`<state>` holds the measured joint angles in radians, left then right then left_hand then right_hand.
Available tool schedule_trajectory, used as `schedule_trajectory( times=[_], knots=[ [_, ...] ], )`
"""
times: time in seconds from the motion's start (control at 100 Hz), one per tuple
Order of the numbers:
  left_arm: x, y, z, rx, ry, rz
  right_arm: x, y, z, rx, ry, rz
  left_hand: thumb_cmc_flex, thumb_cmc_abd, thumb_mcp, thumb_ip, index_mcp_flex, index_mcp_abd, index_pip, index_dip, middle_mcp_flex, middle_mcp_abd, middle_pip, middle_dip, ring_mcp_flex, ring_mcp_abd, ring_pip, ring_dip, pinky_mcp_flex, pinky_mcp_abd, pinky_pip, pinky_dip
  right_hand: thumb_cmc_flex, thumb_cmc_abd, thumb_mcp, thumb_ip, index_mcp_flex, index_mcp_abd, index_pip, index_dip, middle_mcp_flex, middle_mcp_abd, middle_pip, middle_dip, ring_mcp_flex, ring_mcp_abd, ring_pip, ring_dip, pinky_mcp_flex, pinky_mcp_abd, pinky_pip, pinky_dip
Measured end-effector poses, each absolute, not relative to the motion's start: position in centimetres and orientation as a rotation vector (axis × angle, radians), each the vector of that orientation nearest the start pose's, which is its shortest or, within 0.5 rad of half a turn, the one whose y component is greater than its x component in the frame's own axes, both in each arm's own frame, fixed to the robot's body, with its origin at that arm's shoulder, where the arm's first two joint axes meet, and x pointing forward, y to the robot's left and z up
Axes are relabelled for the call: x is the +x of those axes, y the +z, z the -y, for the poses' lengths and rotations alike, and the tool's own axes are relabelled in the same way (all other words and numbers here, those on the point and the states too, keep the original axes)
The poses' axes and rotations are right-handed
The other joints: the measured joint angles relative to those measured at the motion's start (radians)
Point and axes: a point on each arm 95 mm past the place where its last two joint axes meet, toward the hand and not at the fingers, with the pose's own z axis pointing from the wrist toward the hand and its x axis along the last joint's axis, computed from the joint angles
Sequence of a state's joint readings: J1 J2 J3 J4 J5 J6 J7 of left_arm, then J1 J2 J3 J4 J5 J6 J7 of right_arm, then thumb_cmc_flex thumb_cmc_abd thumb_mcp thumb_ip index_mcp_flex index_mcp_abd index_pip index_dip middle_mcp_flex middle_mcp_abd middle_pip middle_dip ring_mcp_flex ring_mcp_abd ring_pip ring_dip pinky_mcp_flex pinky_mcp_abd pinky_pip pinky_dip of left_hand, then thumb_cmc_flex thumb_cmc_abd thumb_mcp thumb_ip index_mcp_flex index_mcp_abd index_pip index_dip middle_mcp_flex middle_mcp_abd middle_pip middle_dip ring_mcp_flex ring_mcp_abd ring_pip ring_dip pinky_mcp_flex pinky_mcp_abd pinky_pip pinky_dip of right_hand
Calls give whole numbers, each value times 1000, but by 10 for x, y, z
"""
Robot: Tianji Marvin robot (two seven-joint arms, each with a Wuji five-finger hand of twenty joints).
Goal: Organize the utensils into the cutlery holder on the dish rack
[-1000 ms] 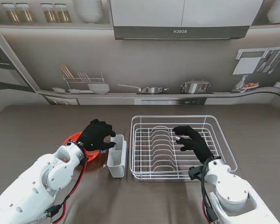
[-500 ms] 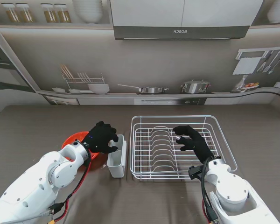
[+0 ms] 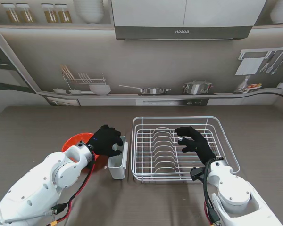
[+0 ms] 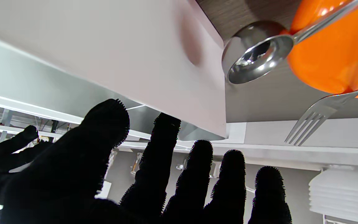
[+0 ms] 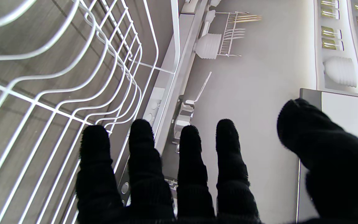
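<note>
Shiny steel spoon (image 4: 256, 56), orange bowl (image 4: 337, 56)

Lots of white and black on my feed, one pop of orange

White wire rack (image 3: 184, 148), white holder (image 3: 118, 162), orange plate (image 3: 78, 141), shiny silver spoon (image 4: 256, 59) and fork (image 4: 309, 121). My hands (image 3: 107, 140) are black, arms (image 3: 42, 183) white, table (image 3: 37, 127) grey-brown woodgrain.

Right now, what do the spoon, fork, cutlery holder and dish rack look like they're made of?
Spoon: polished metal, likely stainless; mirror reflections in the bowl.
Fork: same bright metal, thin shiny tines.
Cutlery holder: probably plastic; smooth, matte white, opaque walls.
Dish rack: bent wire, seemingly white-coated metal; thin, uniformly white rods.
</note>
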<state>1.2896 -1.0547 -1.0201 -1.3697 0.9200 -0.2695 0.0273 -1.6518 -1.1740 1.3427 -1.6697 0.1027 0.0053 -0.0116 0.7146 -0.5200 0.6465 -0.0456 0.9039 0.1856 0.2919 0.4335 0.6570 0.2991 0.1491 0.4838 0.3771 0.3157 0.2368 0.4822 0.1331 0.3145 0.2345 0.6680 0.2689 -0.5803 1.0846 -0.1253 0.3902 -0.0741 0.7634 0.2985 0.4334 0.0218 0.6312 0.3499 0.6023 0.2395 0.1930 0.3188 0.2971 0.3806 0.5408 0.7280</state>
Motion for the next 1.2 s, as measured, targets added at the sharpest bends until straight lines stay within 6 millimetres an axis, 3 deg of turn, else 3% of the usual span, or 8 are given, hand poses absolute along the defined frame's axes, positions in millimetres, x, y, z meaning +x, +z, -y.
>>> schedule_trajectory(
  times=[0.37, 0.38, 0.81, 0.97, 0.98, 1.0, 1.14, 1.2],
  knots=[
    [457, -325, 24, -1001, -1618, -1773, 392, -315, 15, -2247, -2142, 559, 2, 0, 0, 0, 25, 0, 23, 21, -2, 10, -1, 4, 0, 0, 6, 2, 0, -1, 0, 0, 0, 0, 0, 0, 0, 1, 0, 0, 0, 0, 0, 0, 0, 0, 0, 0, 0, 0, 0, 0],
    [457, -325, 24, -1001, -1618, -1773, 392, -315, 15, -2247, -2142, 559, 2, 0, 0, -20, 25, 0, 24, 22, -2, 10, -1, 5, 0, 0, 6, 2, 0, -1, 0, 0, 0, 0, 0, 0, 0, 1, 0, 0, 0, 0, 0, 0, 0, 0, 0, 0, 0, 0, 0, 0],
    [458, -326, 25, -1003, -1610, -1789, 393, -315, 14, -2247, -2137, 548, 3, 0, -23, -24, 35, -4, 38, 47, -3, 11, -17, 12, 0, 0, 8, 2, 0, -1, 0, 0, 0, 0, 0, 0, 0, 2, 0, 0, 0, 0, 0, 0, 0, 0, 0, 0, 0, 0, 0, 9],
    [458, -325, 26, -1005, -1601, -1799, 393, -316, 14, -2247, -2135, 542, 18, -2, -27, -35, 36, -4, 39, 50, -4, 14, -27, 12, 1, 0, 8, 2, 0, -2, 0, -1, 0, 1, 0, 0, 0, 5, 0, 0, 0, 0, 0, 0, 0, 0, 0, 0, 0, 0, 0, 9],
    [458, -325, 26, -1005, -1601, -1799, 393, -316, 14, -2247, -2135, 542, 22, -2, -27, -50, 36, -4, 40, 51, -4, 14, -29, 12, 1, 0, 8, 2, 0, -3, 0, -1, 0, 1, 0, 0, 0, 6, 0, 0, 0, 0, 0, 0, 0, 0, 0, 0, 0, 0, 0, 9],
    [458, -325, 26, -1006, -1599, -1801, 393, -316, 14, -2247, -2135, 542, 29, -3, -27, -55, 36, -4, 41, 51, -4, 14, -29, 12, 1, 0, 8, 2, 0, -3, 0, -1, 0, 1, 0, 0, 0, 7, 0, 0, 0, 0, 0, 0, 0, 0, 0, 0, 0, 0, 0, 9],
    [456, -324, 28, -1007, -1595, -1808, 393, -316, 14, -2247, -2134, 540, 49, -29, -43, -55, 36, -34, 68, 63, -4, 15, -31, 12, 2, 0, 8, 2, 0, -8, 1, -2, 0, 1, 0, 0, 0, 9, 0, 0, 1, 0, 0, 0, 0, 0, 0, 0, 0, 0, 0, 9],
    [456, -324, 28, -1008, -1593, -1809, 394, -316, 14, -2247, -2134, 539, 56, -30, -47, -73, 37, -38, 79, 65, -4, 15, -31, 12, 3, 0, 9, 2, 0, -8, 1, -2, 0, 1, 0, 0, 0, 9, 0, 0, 1, 0, 0, 0, 0, 0, 0, 0, 0, 0, 0, 9]
  ],
)
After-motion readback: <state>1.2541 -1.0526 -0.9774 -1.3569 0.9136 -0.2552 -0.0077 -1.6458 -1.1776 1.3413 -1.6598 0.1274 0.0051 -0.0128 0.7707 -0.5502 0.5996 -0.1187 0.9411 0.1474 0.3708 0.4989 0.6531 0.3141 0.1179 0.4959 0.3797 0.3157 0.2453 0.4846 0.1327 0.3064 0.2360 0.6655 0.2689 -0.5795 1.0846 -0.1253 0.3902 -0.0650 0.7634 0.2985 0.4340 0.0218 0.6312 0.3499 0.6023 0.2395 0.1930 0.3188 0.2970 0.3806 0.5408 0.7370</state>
